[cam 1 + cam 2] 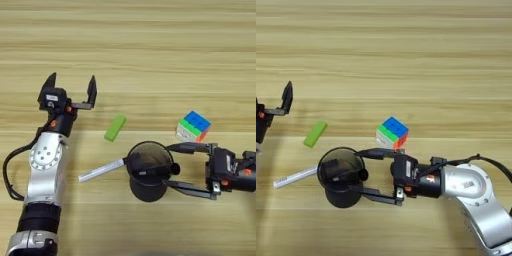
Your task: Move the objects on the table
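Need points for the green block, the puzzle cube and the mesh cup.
green block [115, 127], left eye view, middle of its top face.
puzzle cube [395, 126], right eye view, blue top face.
mesh cup [146, 191], left eye view, front of its outer wall.

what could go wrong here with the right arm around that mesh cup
The right end effector straddles the end of the black pen that sticks out over the black mesh pen cup's rim, with fingers open. If it closes off-centre or pushes, the cup may tip and spill the pen. The silver-white marker pen lies against the cup's left side, so sliding the cup could roll it. The multicoloured puzzle cube sits close behind the upper finger and might get knocked.
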